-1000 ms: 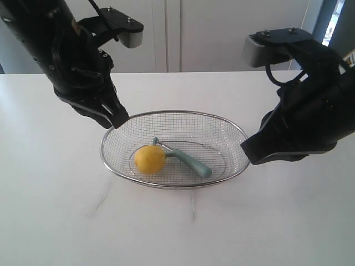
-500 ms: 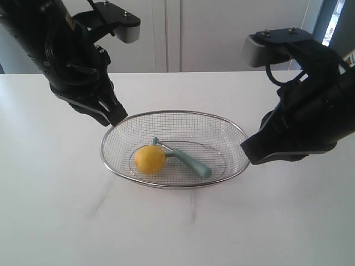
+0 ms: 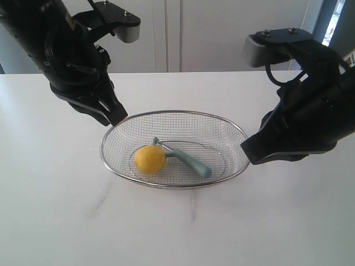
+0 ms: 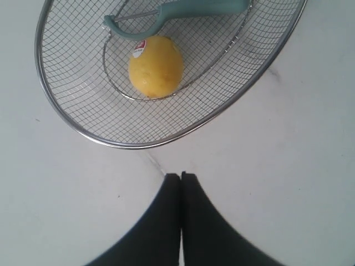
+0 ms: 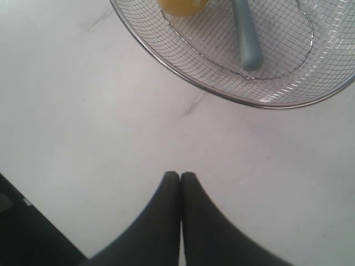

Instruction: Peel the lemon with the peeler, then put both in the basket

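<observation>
The silver wire basket (image 3: 111, 138) (image 4: 52, 94) (image 5: 166, 61) stands mid-table. Inside it lies the yellow lemon (image 3: 150, 159) (image 4: 156, 66) with its red-and-white sticker, and the teal peeler (image 3: 188, 159) (image 4: 183, 8) (image 5: 247, 36) rests beside it, head against the fruit. My left gripper (image 3: 119, 119) (image 4: 181, 176) hangs shut and empty just outside the basket's far-left rim. Shut and empty too, my right gripper (image 3: 247, 156) (image 5: 181, 175) sits by the basket's right rim.
The white table (image 3: 55, 210) spreads around the basket, with a faint dark seam (image 3: 193, 210) running toward the front edge. White cabinet doors (image 3: 183, 33) stand behind the table.
The left arm has risen and drawn back a little to the left, away from the basket rim, then stopped. The right arm, lemon and peeler have not moved.
</observation>
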Controlling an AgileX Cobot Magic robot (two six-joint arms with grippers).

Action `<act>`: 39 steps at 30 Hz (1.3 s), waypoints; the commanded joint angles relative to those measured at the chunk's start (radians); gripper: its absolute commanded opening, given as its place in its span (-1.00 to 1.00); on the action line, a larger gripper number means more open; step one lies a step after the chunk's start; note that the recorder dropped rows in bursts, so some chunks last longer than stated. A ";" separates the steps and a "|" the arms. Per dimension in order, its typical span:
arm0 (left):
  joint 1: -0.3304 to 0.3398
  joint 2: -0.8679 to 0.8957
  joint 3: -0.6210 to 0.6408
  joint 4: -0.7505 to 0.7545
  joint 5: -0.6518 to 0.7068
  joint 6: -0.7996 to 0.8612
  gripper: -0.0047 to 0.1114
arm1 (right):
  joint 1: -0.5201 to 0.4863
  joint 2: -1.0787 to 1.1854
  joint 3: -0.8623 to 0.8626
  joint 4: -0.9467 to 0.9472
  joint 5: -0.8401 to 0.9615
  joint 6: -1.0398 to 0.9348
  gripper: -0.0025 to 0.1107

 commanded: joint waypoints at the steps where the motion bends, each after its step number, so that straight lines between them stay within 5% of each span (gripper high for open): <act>1: -0.005 -0.008 -0.006 -0.007 0.012 -0.009 -0.92 | 0.001 -0.009 0.005 0.008 -0.007 0.000 -0.96; 12: -0.005 -0.094 -0.006 -0.007 -0.011 0.029 -0.92 | 0.001 -0.009 0.005 0.008 -0.007 0.000 -0.96; 24: 0.004 -0.314 0.067 -0.053 -0.323 0.040 -0.92 | 0.001 -0.009 0.005 0.008 -0.007 0.000 -0.96; 39: 0.341 -0.696 0.662 -0.339 -0.753 0.040 -0.92 | 0.001 -0.009 0.005 0.008 -0.005 0.000 -0.96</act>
